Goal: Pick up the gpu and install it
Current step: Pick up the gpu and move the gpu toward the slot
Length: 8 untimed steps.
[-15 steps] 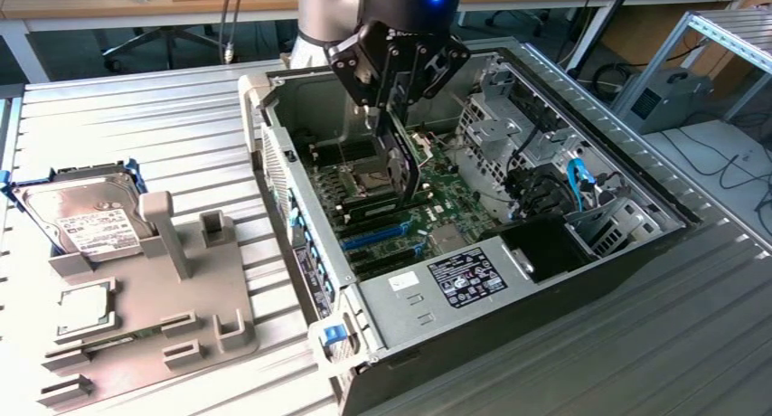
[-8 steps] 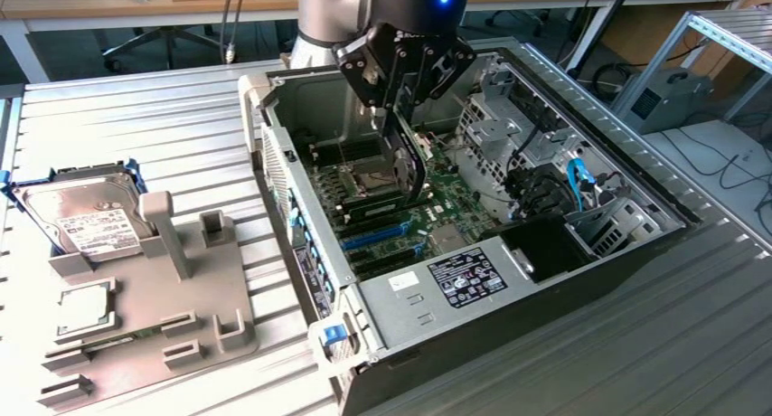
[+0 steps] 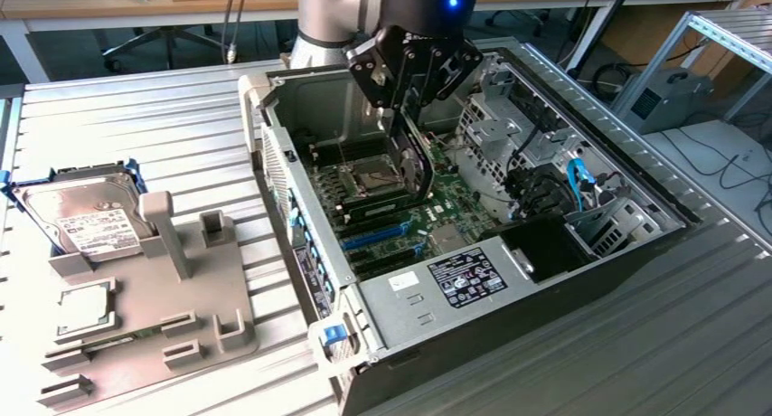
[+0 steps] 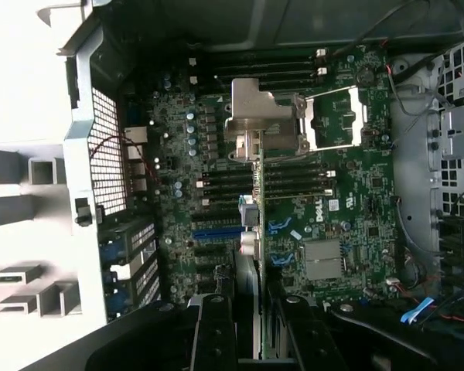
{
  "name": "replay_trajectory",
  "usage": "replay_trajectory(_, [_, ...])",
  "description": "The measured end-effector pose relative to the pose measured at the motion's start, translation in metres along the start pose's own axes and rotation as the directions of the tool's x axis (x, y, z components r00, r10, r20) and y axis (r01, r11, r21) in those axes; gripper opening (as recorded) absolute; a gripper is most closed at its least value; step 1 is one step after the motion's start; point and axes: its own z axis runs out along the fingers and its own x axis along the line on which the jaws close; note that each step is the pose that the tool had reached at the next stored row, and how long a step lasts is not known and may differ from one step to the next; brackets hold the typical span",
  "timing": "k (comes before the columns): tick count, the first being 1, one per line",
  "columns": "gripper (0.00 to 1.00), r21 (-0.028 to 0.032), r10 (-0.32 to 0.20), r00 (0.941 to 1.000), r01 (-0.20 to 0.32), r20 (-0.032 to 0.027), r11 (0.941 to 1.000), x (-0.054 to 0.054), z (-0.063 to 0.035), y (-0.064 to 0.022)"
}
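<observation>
Mid-install, the hand (image 3: 404, 104), part-closed on the gpu (image 3: 418, 176), holds it edge-down over the motherboard (image 3: 461, 199) in the computer case (image 3: 483, 298); seating likely needs alignment with the blue slot (image 3: 368, 238).

the exterior view looks slantwise down on the whole case (image 3: 280, 145). the wrist view, close in, looks along the gpu (image 4: 251, 294) onto the motherboard (image 4: 348, 224); both share it.

You're working in a robotics lab: an open computer case (image 3: 531, 335) sits on a ribbed metal desk (image 3: 121, 127), with wooden benches (image 3: 72, 4), office chairs (image 3: 157, 41) and loose floor cables (image 3: 724, 167) around it.
</observation>
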Motion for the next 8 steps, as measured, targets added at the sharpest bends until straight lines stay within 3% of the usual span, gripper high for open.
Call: replay_trajectory(8, [0.27,0.0006,0.0,1.0,0.0,0.0001,1.0,-0.013,0.0039,0.0016])
